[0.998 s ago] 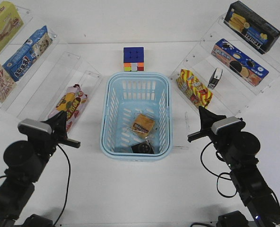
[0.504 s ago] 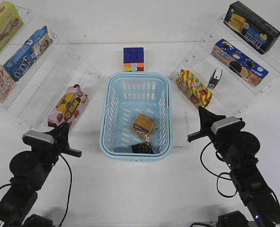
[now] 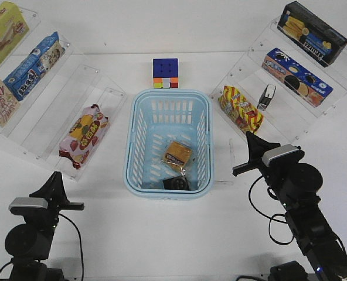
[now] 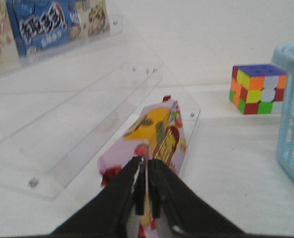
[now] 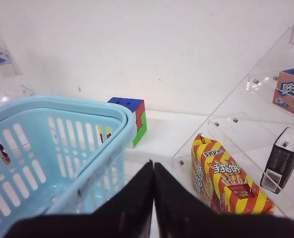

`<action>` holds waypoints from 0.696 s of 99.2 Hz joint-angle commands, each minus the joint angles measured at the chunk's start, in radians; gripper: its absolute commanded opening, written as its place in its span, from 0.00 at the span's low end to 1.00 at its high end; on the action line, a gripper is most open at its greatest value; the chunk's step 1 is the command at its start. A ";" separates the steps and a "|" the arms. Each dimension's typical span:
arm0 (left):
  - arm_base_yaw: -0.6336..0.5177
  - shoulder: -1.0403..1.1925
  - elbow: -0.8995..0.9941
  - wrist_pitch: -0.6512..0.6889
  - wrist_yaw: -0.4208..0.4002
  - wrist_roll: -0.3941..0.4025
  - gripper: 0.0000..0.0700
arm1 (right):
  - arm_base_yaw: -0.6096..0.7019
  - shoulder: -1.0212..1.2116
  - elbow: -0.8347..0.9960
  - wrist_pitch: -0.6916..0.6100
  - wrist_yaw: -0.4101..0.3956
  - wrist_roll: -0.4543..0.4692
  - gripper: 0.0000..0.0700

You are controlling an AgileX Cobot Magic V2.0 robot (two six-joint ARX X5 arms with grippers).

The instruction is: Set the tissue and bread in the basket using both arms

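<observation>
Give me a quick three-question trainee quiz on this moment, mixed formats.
1. True or false: the bread lies inside the basket.
2. Multiple choice: what sits just beyond the basket's far rim? A) a puzzle cube B) a mug C) a banana
3. Fill in: the left pincer and right pincer are both ___ and hold nothing.

Key: 1 true; 2 A; 3 shut. The tissue is in the basket too.
</observation>
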 commanded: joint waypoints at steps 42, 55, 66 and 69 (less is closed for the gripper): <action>0.107 -0.232 -0.219 -0.079 0.091 -0.067 0.00 | 0.002 0.006 0.012 0.013 0.001 0.013 0.00; 0.107 -0.232 -0.219 -0.085 0.087 -0.039 0.00 | 0.002 0.006 0.012 0.014 0.000 0.014 0.00; 0.107 -0.232 -0.218 -0.079 0.089 -0.039 0.00 | 0.002 0.006 0.012 0.014 0.000 0.014 0.00; 0.107 -0.232 -0.218 -0.078 0.089 -0.041 0.00 | 0.002 0.006 0.012 0.014 0.000 0.014 0.00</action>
